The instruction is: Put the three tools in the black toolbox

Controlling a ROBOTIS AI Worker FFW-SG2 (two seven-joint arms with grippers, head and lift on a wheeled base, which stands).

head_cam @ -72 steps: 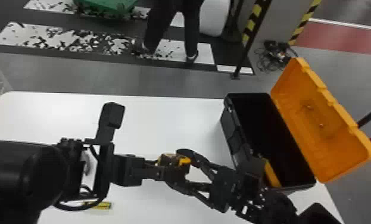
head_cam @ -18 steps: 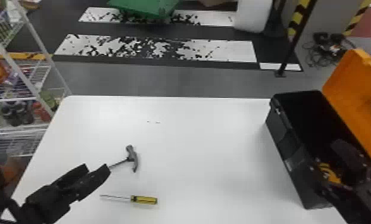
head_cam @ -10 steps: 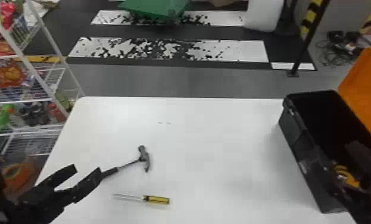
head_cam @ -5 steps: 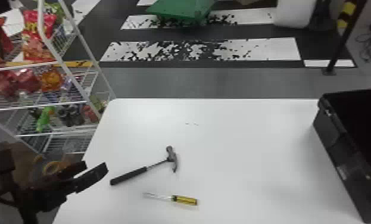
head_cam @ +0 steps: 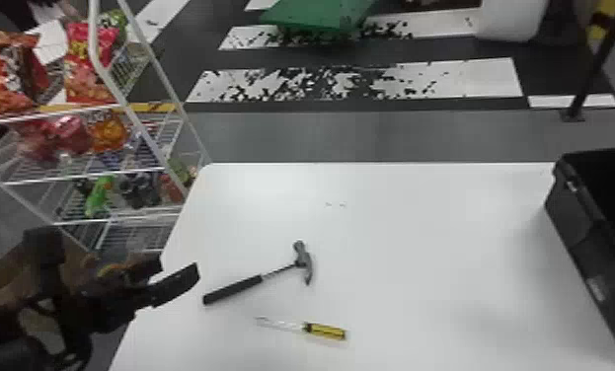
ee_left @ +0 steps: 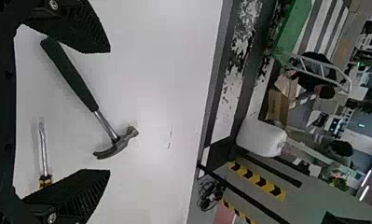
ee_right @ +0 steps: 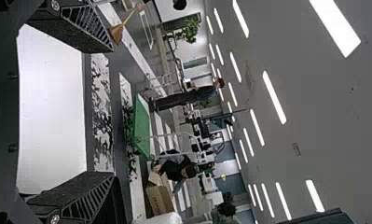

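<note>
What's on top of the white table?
A hammer, a yellow-handled screwdriver and, at the right, the black toolbox. The table is covered under the toolbox, and a bit of its left edge hides behind the left gripper.

No readable wording

No text, label, number or sign can be read. Beyond the left tool (head_cam: 176, 270), on the white wire rack (head_cam: 138, 123), 3 snack bags bear print that is too blurred to make out: a red and pink bag (head_cam: 89, 64) and a dark red bag (head_cam: 12, 69) on the upper shelf, and an orange bag (head_cam: 106, 132) on the shelf below. Well beyond the right tool (ee_right: 113, 111), a cardboard box (ee_right: 160, 200) has faint dark marks on its side, too small to read.
</note>
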